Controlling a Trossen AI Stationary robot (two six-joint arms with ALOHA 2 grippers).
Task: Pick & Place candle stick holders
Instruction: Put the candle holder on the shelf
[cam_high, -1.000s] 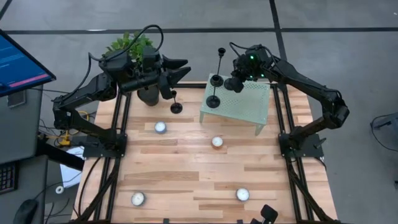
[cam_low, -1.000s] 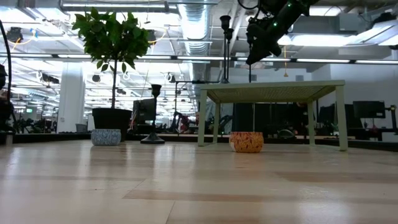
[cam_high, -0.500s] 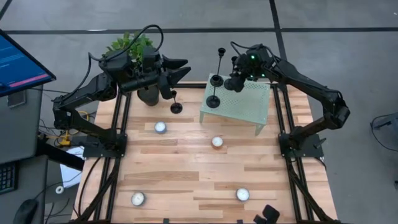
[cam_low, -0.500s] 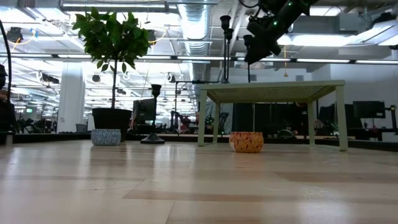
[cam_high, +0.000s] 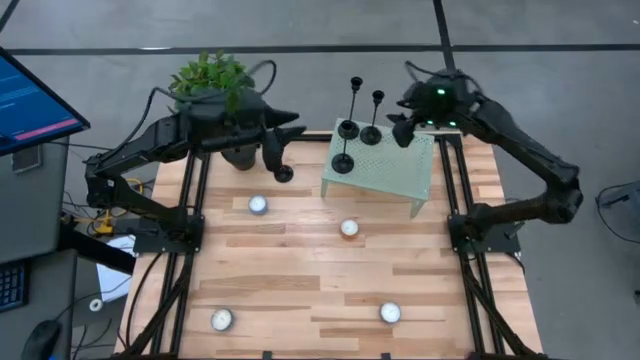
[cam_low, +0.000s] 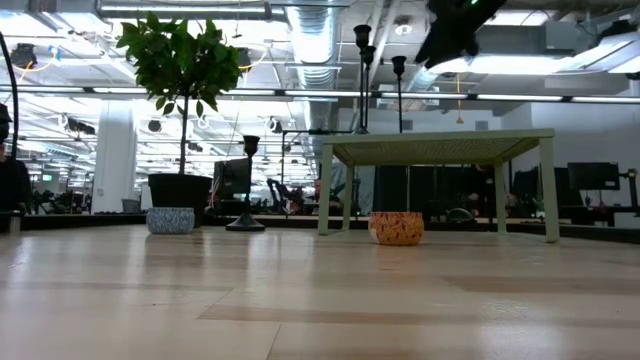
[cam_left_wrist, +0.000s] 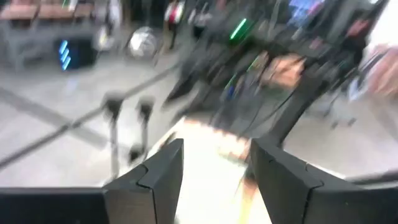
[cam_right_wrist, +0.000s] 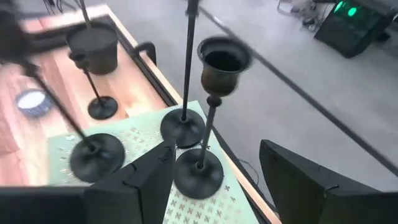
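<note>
High view shows my right claw (cam_high: 407, 128) apart just beside a stiff, top-heavy candle stick holder (cam_high: 372, 133); I'd grip the thin stem.

Four tealights (cam_high: 258, 204) on table (cam_high: 300, 290) — potted plant (cam_high: 215, 80), green stand (cam_high: 400, 175).

My left wrist view smeared by motion blur, two candle stick holders (cam_left_wrist: 127, 134) there only dark streaks, right end effector (cam_low: 452, 30) cut off by the top edge in my low view, plant pot (cam_high: 238, 153) mostly hidden under the left arm from above.
</note>
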